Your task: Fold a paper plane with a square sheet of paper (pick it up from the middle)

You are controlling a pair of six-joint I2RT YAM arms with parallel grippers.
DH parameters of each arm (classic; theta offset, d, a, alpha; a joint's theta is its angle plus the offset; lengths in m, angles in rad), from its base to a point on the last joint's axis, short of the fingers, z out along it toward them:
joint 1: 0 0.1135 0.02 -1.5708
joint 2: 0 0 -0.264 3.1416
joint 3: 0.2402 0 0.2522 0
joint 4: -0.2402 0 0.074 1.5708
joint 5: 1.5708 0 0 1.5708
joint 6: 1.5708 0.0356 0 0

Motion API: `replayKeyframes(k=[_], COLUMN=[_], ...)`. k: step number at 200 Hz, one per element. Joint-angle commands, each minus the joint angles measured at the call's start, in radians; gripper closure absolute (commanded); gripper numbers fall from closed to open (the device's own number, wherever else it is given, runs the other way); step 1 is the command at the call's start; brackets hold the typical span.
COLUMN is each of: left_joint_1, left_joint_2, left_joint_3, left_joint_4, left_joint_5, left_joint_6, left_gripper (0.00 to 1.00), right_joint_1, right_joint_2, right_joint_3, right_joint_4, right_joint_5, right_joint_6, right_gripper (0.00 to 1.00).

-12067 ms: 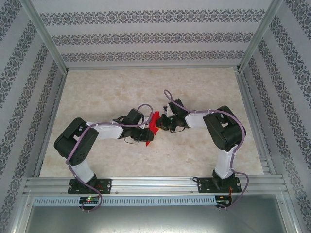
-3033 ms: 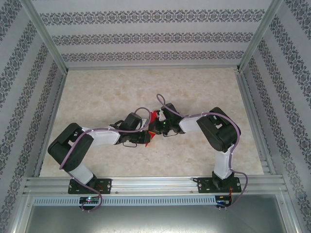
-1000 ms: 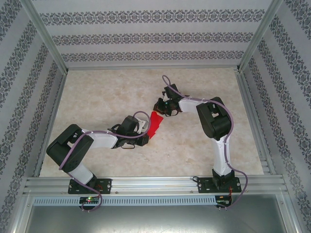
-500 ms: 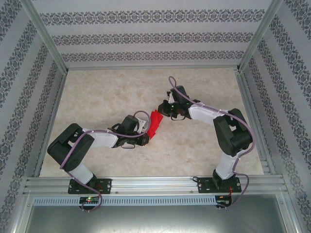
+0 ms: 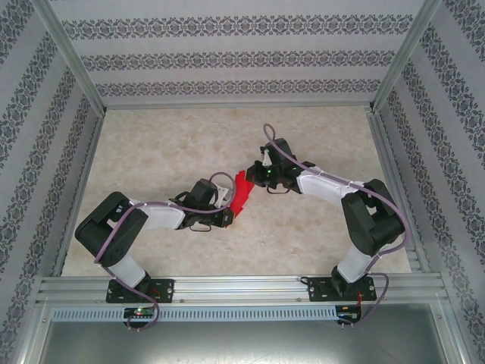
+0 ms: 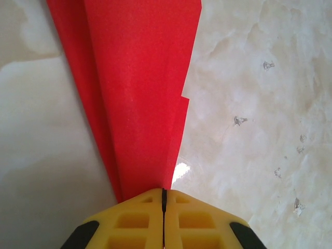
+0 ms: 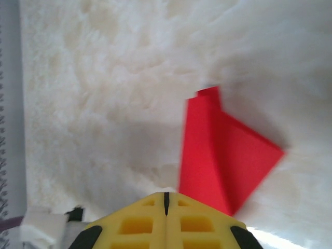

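A long, narrow strip of thin bright red paper, folded lengthwise into a tapering shape, sits over the middle of the pale marbled table. It runs from the tip of the left arm toward the tip of the right arm. The yellow left fingers are clamped together on its narrow end. From there the red paper widens away from them, with layered folds along one side and a small step in the other edge. The yellow right fingers are pressed together with nothing between them. The wider end of the red paper lies just beyond their tips and off to one side, blurred. Whether it touches them I cannot tell.
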Motion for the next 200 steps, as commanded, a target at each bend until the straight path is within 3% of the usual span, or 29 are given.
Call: replayKeyframes(k=[1,88,200], left_joint_1=[0.001,0.001,0.001], left_joint_2=[0.059,0.046,0.03], left_joint_3=[-0.033,-0.039,-0.067], left_joint_4=[-0.193,-0.204,-0.197], left_joint_5=[-0.013,-0.004,0.011], left_joint_6=[0.006,0.012,-0.001], left_gripper=[0.91,0.91,0.92], right_joint_1=[0.049,0.027,-0.096], right_joint_2=[0.06,0.345,0.439], right_joint_3=[0.033,0.155,0.295], right_joint_4=[0.044,0.096,0.025], right_joint_5=[-0.05,-0.071,-0.046], right_joint_6=[0.042,0.027,-0.062], right_gripper=[1.0,1.0,1.0])
